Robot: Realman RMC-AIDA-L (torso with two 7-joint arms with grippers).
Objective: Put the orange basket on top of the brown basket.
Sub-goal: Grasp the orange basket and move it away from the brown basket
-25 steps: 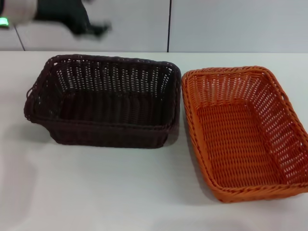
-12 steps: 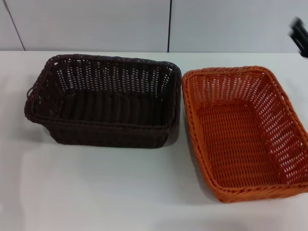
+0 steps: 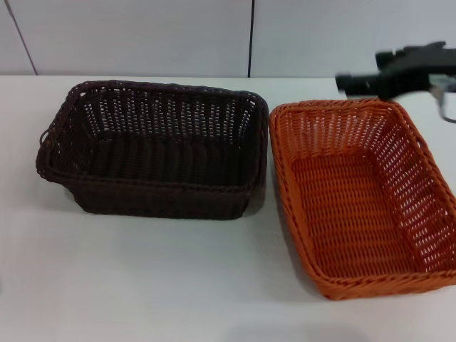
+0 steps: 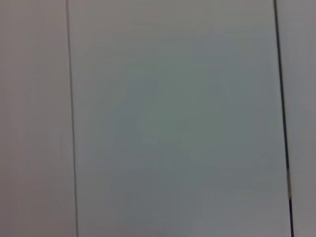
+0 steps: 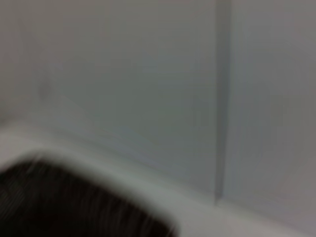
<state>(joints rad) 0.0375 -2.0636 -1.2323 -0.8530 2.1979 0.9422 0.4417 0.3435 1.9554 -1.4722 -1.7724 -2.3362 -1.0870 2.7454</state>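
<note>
The orange basket (image 3: 356,206) stands upright on the white table, on the right in the head view. The brown basket (image 3: 157,153) stands close beside it on the left, with a narrow gap between them. My right gripper (image 3: 350,83) reaches in from the right edge, above the far rim of the orange basket, and touches neither basket. A dark blurred shape, apparently the brown basket (image 5: 64,202), shows in the right wrist view. My left gripper is out of view; its wrist view shows only wall panels.
The white table (image 3: 142,285) extends in front of both baskets. A grey panelled wall (image 3: 142,35) stands just behind the table's far edge.
The left arm, at the top left one second ago, has left the view. The right arm has come in from the right edge and moved left over the orange basket's far rim.
</note>
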